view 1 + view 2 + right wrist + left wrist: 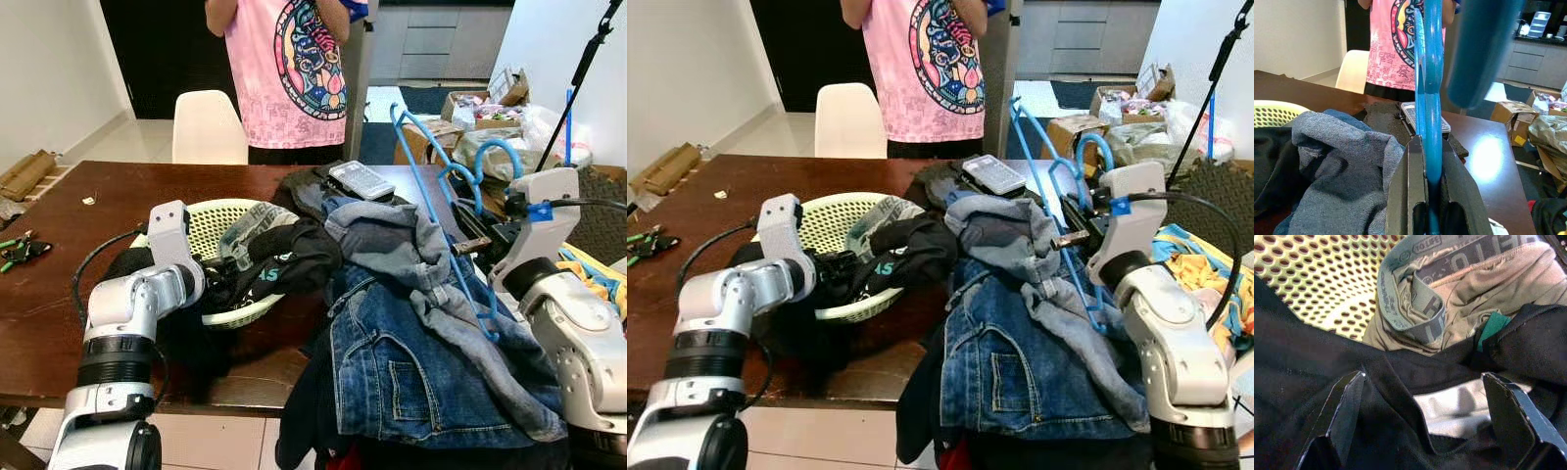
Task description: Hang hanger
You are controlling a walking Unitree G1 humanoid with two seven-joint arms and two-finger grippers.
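The right claw point(1080, 227) is clamped on the blue hanger point(436, 211) above the jeans point(392, 362). The left claw point(1425, 426), wide open and empty, hovers over basket point(220, 220) clothes. Hanging is not yet done.

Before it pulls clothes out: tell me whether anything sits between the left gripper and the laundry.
Nothing visible: the left gripper is open, its fingers already down on the black garment in the basket.

right gripper point(1427, 161): two black fingers pressed tight on the blue hanger point(1428, 73), which stands straight up | blue jeans point(1342, 161): piled on the brown table point(1488, 147), beside the fingers | yellow basket point(1273, 112): at the left edge | white chair point(1354, 68) and a person in a pink shirt point(1391, 44): behind the table
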